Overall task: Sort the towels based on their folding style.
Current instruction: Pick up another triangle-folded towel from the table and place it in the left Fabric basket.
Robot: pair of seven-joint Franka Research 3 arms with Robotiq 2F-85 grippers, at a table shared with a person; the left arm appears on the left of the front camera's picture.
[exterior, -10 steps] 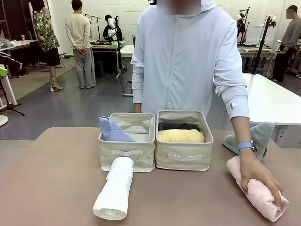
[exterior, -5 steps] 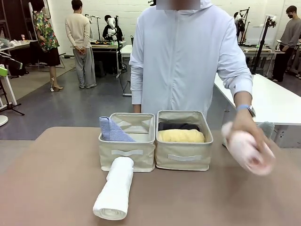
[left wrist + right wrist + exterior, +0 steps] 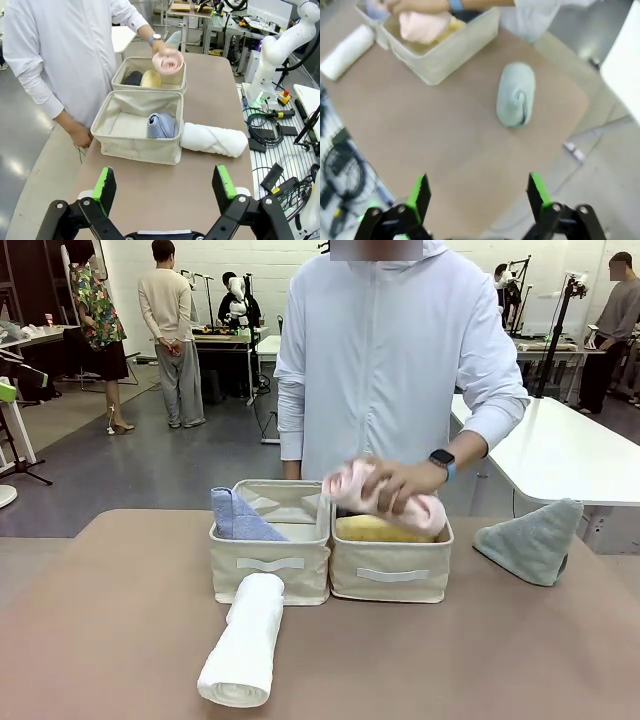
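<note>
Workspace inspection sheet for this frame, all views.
Surface: brown table; left bin and right bin side by side.
Job's things: light blue towel in left bin; yellow roll, dark roll in right bin; person's hand holds pink roll over it; white roll, teal towel on table.
Clutter: nothing seen.
Pincers: left pincer, right pincer open, empty, above table.
Cables: cables coiled beside table.
Surroundings: people, other tables farther off.

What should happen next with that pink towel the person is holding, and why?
Probably lower the pink towel into the bin below it and let go: the hand holds it right over the yellow roll, and it is rolled too.
</note>
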